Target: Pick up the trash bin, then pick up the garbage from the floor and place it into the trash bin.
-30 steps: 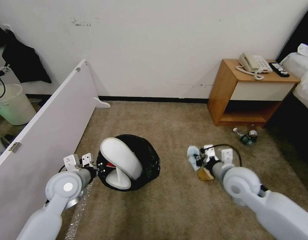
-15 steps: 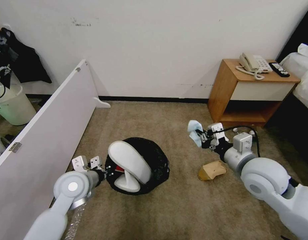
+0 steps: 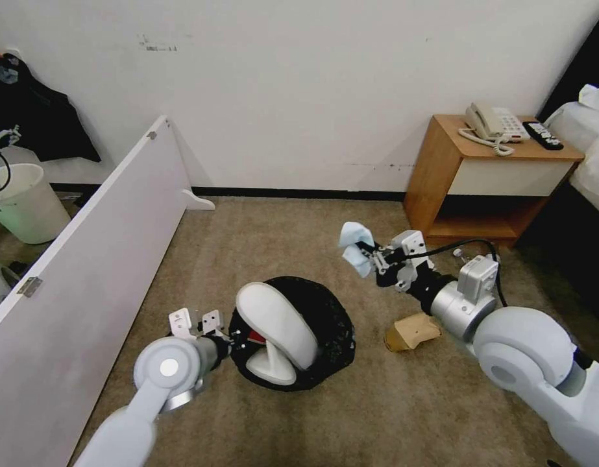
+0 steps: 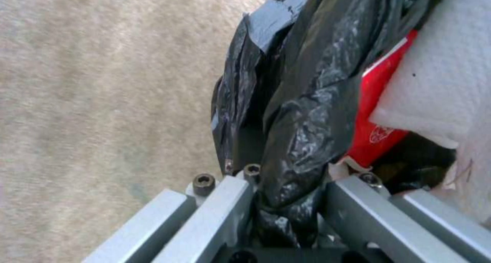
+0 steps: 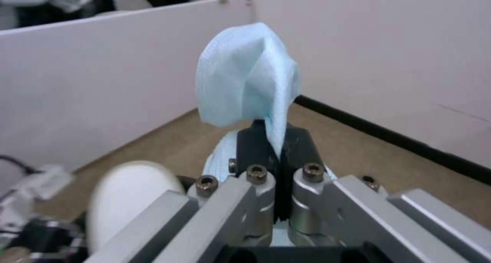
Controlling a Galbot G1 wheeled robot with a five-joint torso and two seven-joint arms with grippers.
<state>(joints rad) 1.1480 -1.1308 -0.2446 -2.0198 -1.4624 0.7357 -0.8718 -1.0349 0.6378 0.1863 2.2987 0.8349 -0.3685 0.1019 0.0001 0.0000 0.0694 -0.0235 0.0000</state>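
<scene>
**Right gripper holds blue cloth aloft; left gripper clamps bin liner**

Head view: right gripper (image 3: 372,258) is raised above the carpet (image 3: 390,402), pinched shut on the light-blue cloth (image 3: 355,248), which sticks out past the fingertips toward the wall. It sits beyond and to the right of the trash bin (image 3: 325,324), apart from it. Left gripper (image 3: 226,337) is at the bin's near-left rim, closed on the black bag. Bin contents: two white slippers (image 3: 276,324), one standing up over the rim and one lower, plus a red packet (image 3: 255,336) between them and the rim. A brown cardboard piece (image 3: 413,331) lies on the carpet to the right of the bin, just below the right arm. A white panel (image 3: 85,259) stands along the left; a wooden nightstand (image 3: 442,175) stands far right against the wall.

Left wrist view: gripper fingers (image 4: 225,213) are closed tight on a bunched fold of the black bag (image 4: 302,113). Inside the bin, the red packet (image 4: 381,121) lies against white slipper material (image 4: 440,83). Carpet (image 4: 102,102) is beside the bin.

Right wrist view: black fingertip pads (image 5: 256,144) meet with the light-blue cloth (image 5: 240,83) trapped between them; the cloth stands up above the pads. A white slipper (image 5: 128,190) shows farther off, blurred.
</scene>
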